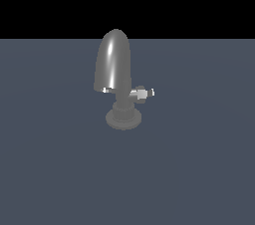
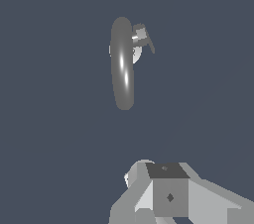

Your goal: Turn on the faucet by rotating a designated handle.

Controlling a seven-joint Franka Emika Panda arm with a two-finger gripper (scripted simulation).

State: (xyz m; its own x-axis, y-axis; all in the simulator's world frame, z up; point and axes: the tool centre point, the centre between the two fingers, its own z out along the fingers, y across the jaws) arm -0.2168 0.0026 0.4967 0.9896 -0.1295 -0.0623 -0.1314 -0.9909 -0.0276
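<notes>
— Where the grey floor (image 1: 50,169) spreads out, what stands in the middle?
— A shiny grey faucet (image 1: 113,64). It has a tall, rounded spout, a ribbed neck and a flat round base.
— And to its right in the exterior view?
— The handle (image 1: 143,93), a tiny stub with a white tip.
— What shows only from the wrist?
— The faucet from above, and part of the blocky grey gripper (image 2: 168,193), well apart from it. I cannot tell how wide its fingers are.
</notes>
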